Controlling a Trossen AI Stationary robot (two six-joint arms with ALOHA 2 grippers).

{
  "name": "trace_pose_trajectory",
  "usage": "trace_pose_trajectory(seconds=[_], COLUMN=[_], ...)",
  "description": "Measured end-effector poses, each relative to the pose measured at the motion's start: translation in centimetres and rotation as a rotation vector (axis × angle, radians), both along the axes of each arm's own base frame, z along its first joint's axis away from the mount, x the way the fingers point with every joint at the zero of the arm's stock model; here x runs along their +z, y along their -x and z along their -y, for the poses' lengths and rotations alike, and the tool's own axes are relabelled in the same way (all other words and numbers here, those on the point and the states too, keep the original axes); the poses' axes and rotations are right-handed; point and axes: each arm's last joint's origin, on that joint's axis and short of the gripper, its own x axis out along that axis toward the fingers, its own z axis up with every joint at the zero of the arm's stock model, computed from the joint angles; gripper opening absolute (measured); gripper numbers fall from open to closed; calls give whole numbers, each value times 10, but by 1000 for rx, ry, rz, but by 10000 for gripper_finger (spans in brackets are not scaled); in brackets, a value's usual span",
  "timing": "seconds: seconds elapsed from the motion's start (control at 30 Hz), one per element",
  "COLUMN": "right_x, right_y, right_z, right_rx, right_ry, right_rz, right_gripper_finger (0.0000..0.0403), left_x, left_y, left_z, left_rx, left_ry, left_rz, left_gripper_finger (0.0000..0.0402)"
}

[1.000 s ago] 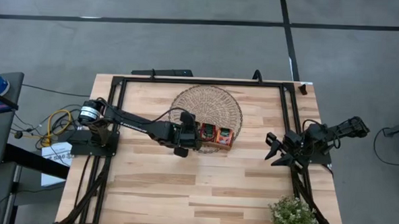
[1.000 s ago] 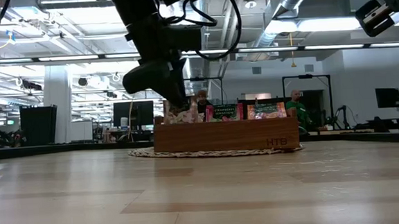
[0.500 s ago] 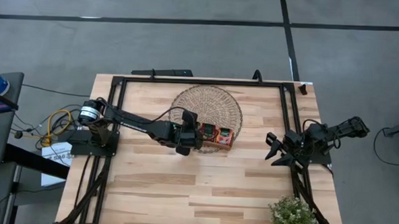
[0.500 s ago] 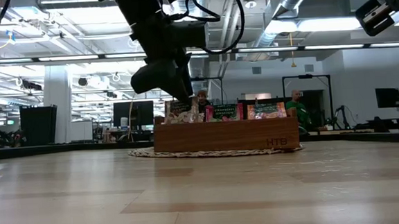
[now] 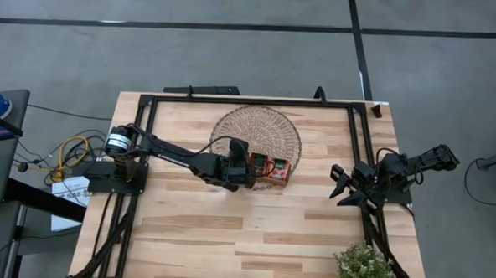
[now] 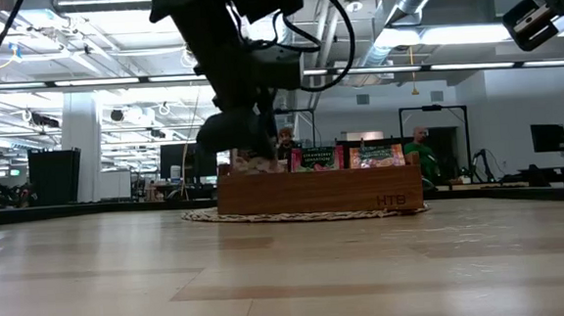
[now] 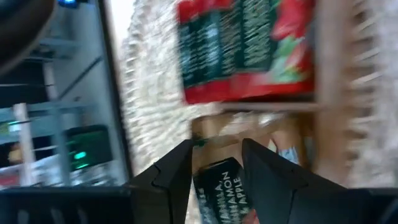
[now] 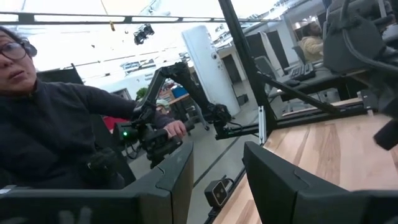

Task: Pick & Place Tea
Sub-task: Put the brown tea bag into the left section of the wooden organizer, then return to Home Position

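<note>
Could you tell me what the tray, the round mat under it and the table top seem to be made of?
Tray: brown wood, smooth, with visible grain and a small stamped mark.
Round mat: probably woven wicker or straw, an open pale weave.
Table top: light wooden planks, matt, with grain and board joints showing.

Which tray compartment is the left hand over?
The end compartment nearest the left arm: the left hand covers it in the high view, while the other two compartments of the tray show their red sachets uncovered.

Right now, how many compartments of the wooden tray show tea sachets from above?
2: the middle and right-hand compartments of the wooden tray. The left gripper covers the third, so more may be hidden.
</note>
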Motion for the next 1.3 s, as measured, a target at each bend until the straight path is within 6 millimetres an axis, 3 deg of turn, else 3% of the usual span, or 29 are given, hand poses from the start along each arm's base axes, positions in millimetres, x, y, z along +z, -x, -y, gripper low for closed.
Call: trace_pose_trajectory(seconds=[0.37, 0.7, 0.87, 0.93, 1.17, 1.3], right_x=[0, 0, 0, 0, 1, 0], right_y=[0, 0, 0, 0, 1, 0], right_z=[-1, -1, -1, -1, 0, 0], right_rx=[24, 24, 24, 24, 24, 23], right_ry=[-1, 0, 0, -1, -3, -1], right_rz=[-2, -2, -2, 0, 9, 1], right_gripper_finger=[134, 134, 134, 134, 134, 134], left_x=[6, 6, 26, 40, 88, 106], left_y=[-4, -2, 3, 10, 57, 82], left_z=[3, 4, -2, -4, -6, -3], left_rx=[9, -7, 109, 172, 510, 606], left_ry=[-73, -129, -263, -192, 378, 485], left_rz=[62, 12, 16, 49, 219, 320], left_gripper_finger=[133, 133, 133, 133, 133, 133])
